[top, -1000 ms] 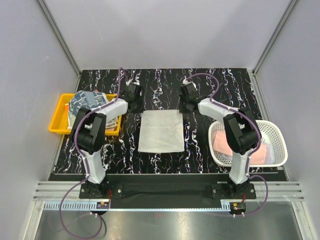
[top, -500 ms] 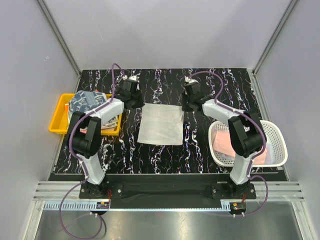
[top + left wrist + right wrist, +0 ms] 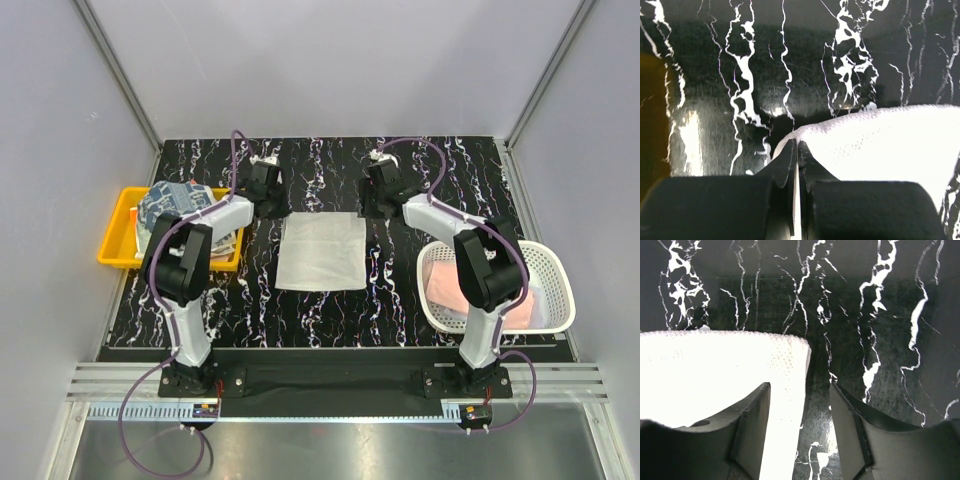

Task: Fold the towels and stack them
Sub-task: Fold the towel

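A whitish towel lies flat in the middle of the black marbled table. My left gripper is shut on its far left corner, seen in the left wrist view with the towel stretching right. My right gripper is open over the far right corner; in the right wrist view the towel edge lies between the fingers. A printed towel sits in the yellow tray. Pink towels lie in the basket.
The yellow tray stands at the left edge of the table. The white mesh basket stands at the right edge. Grey walls enclose the table on three sides.
Both grippers moved toward the far side, dragging the towel with them. The right gripper has opened off its corner.
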